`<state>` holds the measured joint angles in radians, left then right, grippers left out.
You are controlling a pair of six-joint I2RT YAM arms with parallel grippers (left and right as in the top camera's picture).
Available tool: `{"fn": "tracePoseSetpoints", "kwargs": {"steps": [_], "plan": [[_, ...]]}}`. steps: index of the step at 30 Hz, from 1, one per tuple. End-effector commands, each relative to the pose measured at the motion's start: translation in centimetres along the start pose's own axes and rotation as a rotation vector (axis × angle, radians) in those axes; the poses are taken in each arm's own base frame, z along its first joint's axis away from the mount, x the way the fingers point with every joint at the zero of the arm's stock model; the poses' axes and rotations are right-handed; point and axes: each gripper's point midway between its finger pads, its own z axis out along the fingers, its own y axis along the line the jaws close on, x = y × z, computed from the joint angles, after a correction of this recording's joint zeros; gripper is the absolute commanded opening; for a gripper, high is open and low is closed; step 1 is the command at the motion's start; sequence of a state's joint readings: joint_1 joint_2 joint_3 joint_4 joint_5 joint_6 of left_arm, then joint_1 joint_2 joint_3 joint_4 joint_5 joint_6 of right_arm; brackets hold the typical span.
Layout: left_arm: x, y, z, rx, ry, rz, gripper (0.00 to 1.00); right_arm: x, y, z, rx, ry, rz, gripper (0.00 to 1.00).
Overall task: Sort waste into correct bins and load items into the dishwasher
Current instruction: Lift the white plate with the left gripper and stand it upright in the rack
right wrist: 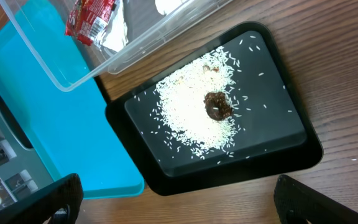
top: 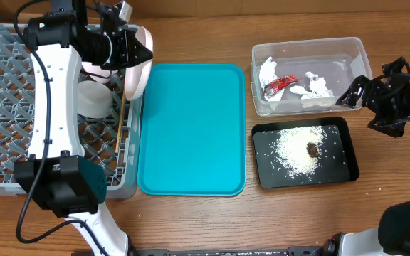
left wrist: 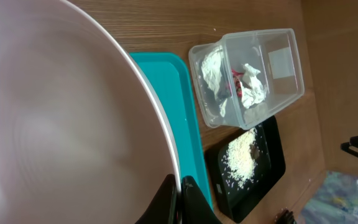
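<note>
The round white plate (top: 138, 71) is held on edge at the 3 o'clock rim of the grey dish rack (top: 6, 107), its own rim pinched by the left gripper (left wrist: 180, 194). The right gripper (right wrist: 176, 190) is spread wide at the table's 3 o'clock side. Napkins (top: 317, 87) and a red-and-silver wrapper (top: 280, 84) are seen in the clear tub (top: 354, 53) at 2 o'clock. Rice (top: 294, 146) and a brown lump (top: 312, 149) are seen on the black tray (top: 347, 171) at 4 o'clock.

Teal tray (top: 191, 128) lying flat mid-table; wooden table (top: 212, 220), light brown grain.
</note>
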<state>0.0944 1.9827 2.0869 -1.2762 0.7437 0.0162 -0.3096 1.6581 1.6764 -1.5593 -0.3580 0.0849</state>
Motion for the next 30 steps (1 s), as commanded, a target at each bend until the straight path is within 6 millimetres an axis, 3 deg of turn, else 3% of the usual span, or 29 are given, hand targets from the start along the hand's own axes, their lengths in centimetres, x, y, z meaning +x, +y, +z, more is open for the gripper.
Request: {"fn": "tracePoseSetpoints", "kwargs": {"steps": [1, 11, 15, 17, 19, 20, 26, 30], "plan": [[0.3, 1.1, 0.2, 0.023, 0.009, 0.01, 0.04, -0.3, 0.2, -0.7, 0.002, -0.027, -0.011, 1.0], [2.3, 5.6, 2.0, 0.007, 0.035, -0.075, 0.04, -0.3, 0.2, -0.7, 0.002, -0.027, -0.011, 1.0], [2.9, 7.9, 1.7, -0.057, 0.04, -0.109, 0.06, -0.3, 0.2, -0.7, 0.002, -0.027, -0.011, 1.0], [3.0, 8.4, 1.4, -0.074, 0.038, -0.116, 0.21, -0.3, 0.2, -0.7, 0.001, -0.028, -0.012, 1.0], [2.9, 8.6, 1.2, -0.071, 0.033, -0.122, 0.53, -0.4, 0.2, -0.7, 0.001, -0.03, -0.013, 1.0], [2.9, 8.6, 1.2, -0.066, 0.031, -0.125, 0.61, -0.4, 0.3, -0.7, 0.001, -0.031, -0.013, 1.0], [2.5, 8.2, -0.1, -0.055, 0.003, -0.129, 0.83, -0.4, 0.3, -0.7, 0.001, -0.032, -0.013, 1.0], [1.7, 7.0, -1.9, -0.089, -0.042, -0.086, 0.99, -0.6, 0.3, -0.7, 0.0, -0.04, -0.016, 1.0]]}}
